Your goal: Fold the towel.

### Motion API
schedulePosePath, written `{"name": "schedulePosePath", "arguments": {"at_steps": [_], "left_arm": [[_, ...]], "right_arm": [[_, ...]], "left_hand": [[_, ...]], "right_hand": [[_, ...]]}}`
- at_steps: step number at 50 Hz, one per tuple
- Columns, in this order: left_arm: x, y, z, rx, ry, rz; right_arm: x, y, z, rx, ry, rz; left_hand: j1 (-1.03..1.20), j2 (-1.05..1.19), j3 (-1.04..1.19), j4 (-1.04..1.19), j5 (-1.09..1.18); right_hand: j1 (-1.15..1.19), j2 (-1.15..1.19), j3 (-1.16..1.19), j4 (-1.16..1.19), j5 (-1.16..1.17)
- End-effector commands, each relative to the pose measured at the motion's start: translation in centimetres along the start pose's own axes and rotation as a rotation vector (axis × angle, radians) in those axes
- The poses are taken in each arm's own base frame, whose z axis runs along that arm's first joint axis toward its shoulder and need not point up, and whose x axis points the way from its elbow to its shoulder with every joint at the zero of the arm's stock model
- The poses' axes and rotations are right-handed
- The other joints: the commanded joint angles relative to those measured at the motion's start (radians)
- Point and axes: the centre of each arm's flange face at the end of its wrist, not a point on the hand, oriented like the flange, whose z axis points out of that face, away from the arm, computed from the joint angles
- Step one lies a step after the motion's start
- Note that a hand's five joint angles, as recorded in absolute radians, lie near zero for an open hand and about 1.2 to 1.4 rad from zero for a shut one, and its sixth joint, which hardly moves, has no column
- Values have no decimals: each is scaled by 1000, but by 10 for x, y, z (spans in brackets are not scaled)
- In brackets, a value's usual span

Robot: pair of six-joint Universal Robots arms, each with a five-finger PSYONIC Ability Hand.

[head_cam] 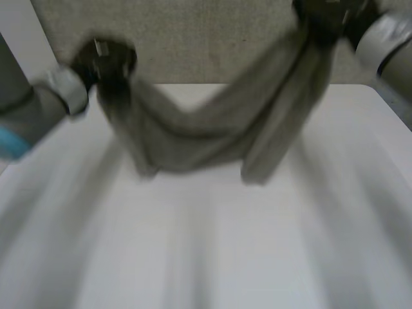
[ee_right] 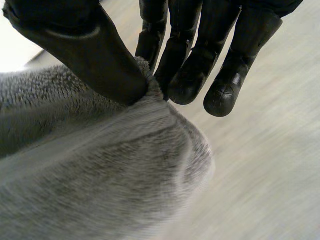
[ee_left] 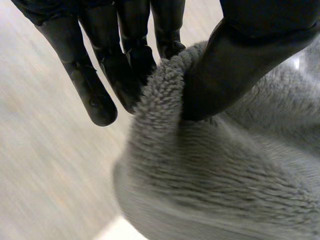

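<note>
White counter [head_cam: 206, 257] lay nearest, and above its far part a grey towel [head_cam: 206, 132] hung sagging between the left robot hand [head_cam: 106, 61] and the right robot hand [head_cam: 322, 16], each pinching a top end, thumb against fingers; seemingly the lifting step, with laying it down folded due next.

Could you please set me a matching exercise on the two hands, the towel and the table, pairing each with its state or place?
1. left hand
2. right hand
3. towel
4. table

A. white, lying below the rest
B. pinches a towel end, the higher hold in the head view
C. grey, sagging between two holds
D. pinches a towel end, the lower hold in the head view

Pairs: 1-D; 2-B; 3-C; 4-A.
</note>
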Motion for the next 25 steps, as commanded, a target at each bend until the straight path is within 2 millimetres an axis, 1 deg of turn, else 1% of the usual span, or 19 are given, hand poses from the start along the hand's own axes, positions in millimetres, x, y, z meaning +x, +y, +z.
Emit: {"name": "schedulePosePath", "arguments": {"at_steps": [1,2,3,4,5,6,7,9,10,12,13,14,15,17,18,20,21,22,25], "left_arm": [[-45,-137,-14,460,-180,-122],[-45,-137,-14,459,-180,-122],[-41,-119,-12,408,-171,-137],[-36,-94,-10,333,-162,-155],[-36,-94,-10,332,-162,-156],[-31,-63,-11,242,-152,-166],[-31,-62,-11,241,-152,-166],[-13,-8,-17,98,-82,-168],[-13,-7,-18,97,-82,-168],[-1,42,-30,-10,-32,-132],[-1,42,-30,-11,-31,-132],[7,66,-39,-64,-10,-114],[7,66,-39,-65,-9,-114],[24,100,-56,-143,30,-74],[24,100,-56,-143,31,-74],[37,119,-71,-204,61,-53],[37,119,-71,-204,61,-53],[39,125,-78,-229,66,-48],[33,130,-88,-257,54,-55]], "right_arm": [[16,-21,-1,151,84,129],[16,-21,-1,150,83,129],[6,-7,-4,95,57,145],[-4,9,-8,46,28,155],[-4,9,-8,45,28,155],[-16,24,-13,-2,-10,157],[-16,24,-13,-3,-11,157],[-39,54,-25,-96,-81,142],[-40,54,-25,-96,-82,142],[-58,82,-40,-190,-130,102],[-59,82,-40,-191,-130,102],[-64,96,-49,-237,-147,83],[-64,96,-49,-238,-147,83],[-75,118,-66,-314,-185,52],[-75,118,-66,-314,-185,52],[-83,128,-79,-362,-213,35],[-83,128,-79,-362,-214,35],[-84,129,-84,-378,-217,32],[-79,129,-92,-418,-216,51]], "left_hand": [[119,71,69,49,99],[119,71,69,49,99],[119,71,69,49,99],[119,71,69,49,99],[119,71,69,49,99],[119,71,69,49,99],[119,71,69,49,99],[119,71,69,49,99],[119,71,69,49,99],[119,71,69,49,99],[119,71,69,49,99],[119,71,69,49,99],[119,71,69,49,99],[119,71,69,49,99],[119,71,69,49,99],[119,71,69,49,99],[119,71,69,49,99],[119,71,69,49,99],[119,71,69,49,99]], "right_hand": [[94,103,74,65,73],[94,103,74,65,73],[94,103,74,65,73],[94,103,74,65,73],[94,103,74,65,73],[94,103,74,65,73],[94,103,74,65,73],[94,103,74,65,73],[94,103,74,65,73],[94,103,74,65,73],[94,103,74,65,73],[94,103,74,65,73],[94,103,74,65,73],[94,103,74,65,73],[94,103,74,65,73],[94,103,74,65,73],[94,103,74,65,73],[94,103,74,65,73],[94,103,74,65,73]]}}
